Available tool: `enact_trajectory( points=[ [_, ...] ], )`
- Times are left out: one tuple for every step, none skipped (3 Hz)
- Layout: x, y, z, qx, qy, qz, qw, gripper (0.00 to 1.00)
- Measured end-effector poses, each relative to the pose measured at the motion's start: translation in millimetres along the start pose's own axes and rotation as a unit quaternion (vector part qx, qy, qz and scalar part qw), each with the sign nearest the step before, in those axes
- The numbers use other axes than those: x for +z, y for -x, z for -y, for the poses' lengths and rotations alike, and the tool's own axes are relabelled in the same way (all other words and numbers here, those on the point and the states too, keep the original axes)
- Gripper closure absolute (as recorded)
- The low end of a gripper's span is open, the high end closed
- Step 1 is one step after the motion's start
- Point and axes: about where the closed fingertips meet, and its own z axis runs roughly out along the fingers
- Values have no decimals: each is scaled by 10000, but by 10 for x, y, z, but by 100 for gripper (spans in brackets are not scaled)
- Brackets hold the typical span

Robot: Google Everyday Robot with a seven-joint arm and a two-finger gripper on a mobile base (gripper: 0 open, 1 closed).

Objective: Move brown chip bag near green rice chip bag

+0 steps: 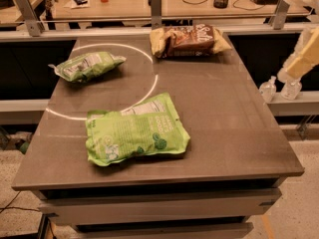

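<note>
The brown chip bag (189, 40) lies flat at the table's far edge, right of centre, dark brown with white script and pale yellow ends. The green rice chip bag (135, 131), large and lime green with a white label panel, lies flat near the front of the table, left of centre. The two bags are well apart. Pale parts of my arm (303, 58) and gripper show at the right edge, off the table's right side and above floor level. My gripper is open and in view.
A smaller green-and-white bag (87, 65) lies at the table's left side. A white circle line (149, 86) is marked on the grey table (234, 123). Two clear bottles (279, 88) stand on a ledge to the right. A desk with clutter stands behind.
</note>
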Motion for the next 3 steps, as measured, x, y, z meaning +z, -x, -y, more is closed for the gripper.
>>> enact_trajectory(
  points=[
    [251, 16, 285, 270, -492, 323, 9979, 0],
    [512, 20, 646, 637, -836, 557, 9929, 0],
    [772, 6, 942, 990, -901, 613, 9891, 0]
  ],
)
